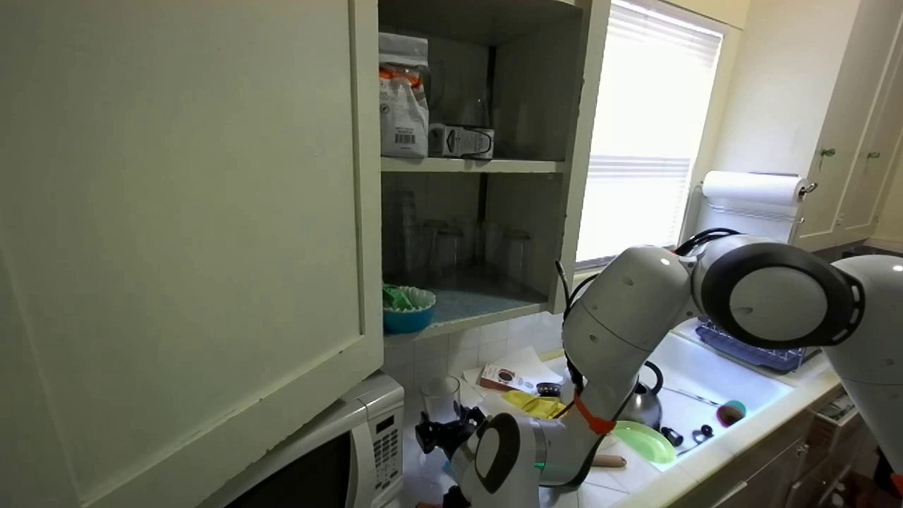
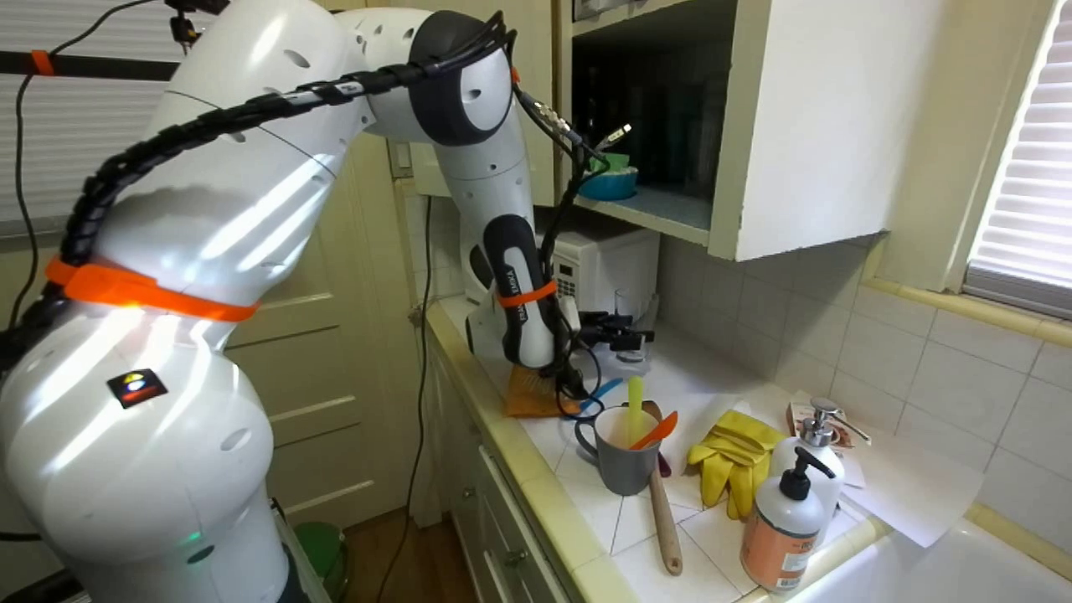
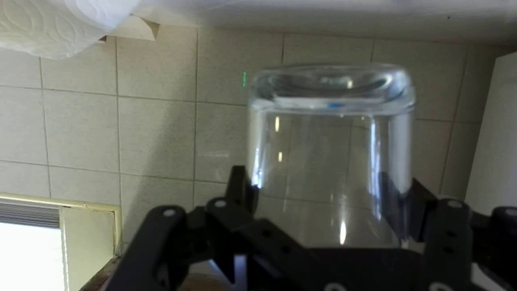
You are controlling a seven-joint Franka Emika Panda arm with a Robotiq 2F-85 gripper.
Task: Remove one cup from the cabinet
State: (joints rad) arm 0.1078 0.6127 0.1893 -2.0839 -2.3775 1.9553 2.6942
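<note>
The cream-white cabinet (image 1: 480, 166) stands open in both exterior views; its side wall (image 2: 837, 126) shows too. Several clear glasses (image 1: 448, 250) stand on its lower shelf, dim in the shadow. My gripper (image 3: 331, 198) is below the cabinet, over the counter near the microwave. Its fingers lie against both sides of a clear glass cup (image 3: 331, 157). The wrist picture is upside down; the cup's thick base points toward the counter and shows against the wall tiles, above the counter. The cup also shows upright in both exterior views (image 1: 441, 395) (image 2: 630, 306), partly behind the gripper (image 2: 620, 332).
A white microwave (image 1: 384, 423) is beside the gripper. A blue bowl (image 1: 409, 310) sits at the lower shelf's edge. On the counter are a grey mug (image 2: 624, 456) with utensils, yellow gloves (image 2: 737, 452), soap bottles (image 2: 783, 536) and a wooden-handled tool (image 2: 666, 528).
</note>
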